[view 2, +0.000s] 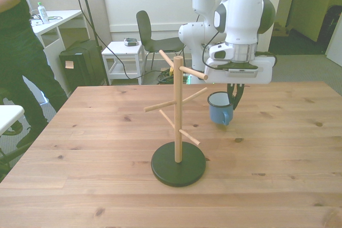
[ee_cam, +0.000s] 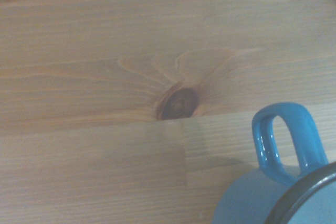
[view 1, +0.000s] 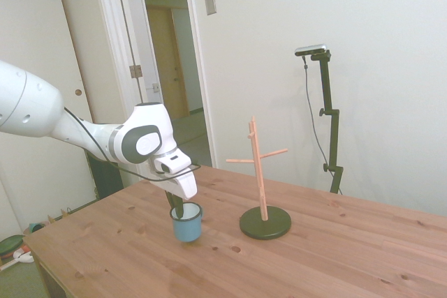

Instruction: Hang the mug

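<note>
One mug (view 2: 219, 108) hangs upright just above the table (view 2: 278, 164), off to the front view's right of the peg stand (view 2: 178, 132), and the gripper (view 2: 233, 97) is right down at its rim, one dark finger apparently inside. Closed on the wall? Yes. Small, rigid and probably light and glossy-slick, so pinching the wall opposite the handle (ee_cam: 286, 137) leaves that loop free.

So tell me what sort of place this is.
Probably a robotics lab in an office-like room: a white robot arm at a wooden table, with a desk and office chair behind.
</note>
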Available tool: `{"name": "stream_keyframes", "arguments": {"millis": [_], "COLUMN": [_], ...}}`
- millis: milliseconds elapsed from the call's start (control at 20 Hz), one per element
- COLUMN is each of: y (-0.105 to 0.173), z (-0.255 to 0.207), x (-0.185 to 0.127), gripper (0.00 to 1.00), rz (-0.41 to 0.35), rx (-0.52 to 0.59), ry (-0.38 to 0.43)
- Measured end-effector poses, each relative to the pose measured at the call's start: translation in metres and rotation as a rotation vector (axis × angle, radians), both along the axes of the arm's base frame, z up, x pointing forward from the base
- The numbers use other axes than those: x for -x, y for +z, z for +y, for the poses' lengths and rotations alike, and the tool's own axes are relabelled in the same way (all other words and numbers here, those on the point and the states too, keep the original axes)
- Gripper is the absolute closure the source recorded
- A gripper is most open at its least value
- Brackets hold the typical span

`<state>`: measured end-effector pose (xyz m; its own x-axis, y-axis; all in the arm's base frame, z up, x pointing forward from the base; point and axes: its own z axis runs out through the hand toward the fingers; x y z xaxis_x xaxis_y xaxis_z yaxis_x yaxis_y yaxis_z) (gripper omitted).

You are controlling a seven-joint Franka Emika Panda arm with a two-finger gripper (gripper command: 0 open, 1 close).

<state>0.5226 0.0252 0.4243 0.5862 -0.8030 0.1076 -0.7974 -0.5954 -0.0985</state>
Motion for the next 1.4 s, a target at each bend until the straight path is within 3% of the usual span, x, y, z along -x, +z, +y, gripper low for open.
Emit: {"name": "stream_keyframes", "arguments": {"millis": [400,1100,1400], "y": [0.061,0.135,0.139], "z": [-0.060,-0.095,-0.097], "x": [0.021,0.013,-0.006], "gripper": [1.00,1.00,1.00], "rz": [-0.106,-0.156,-0.156], "rx": [0.025,0.059,0.061], "ry": [0.051,0.193,0.207]}}
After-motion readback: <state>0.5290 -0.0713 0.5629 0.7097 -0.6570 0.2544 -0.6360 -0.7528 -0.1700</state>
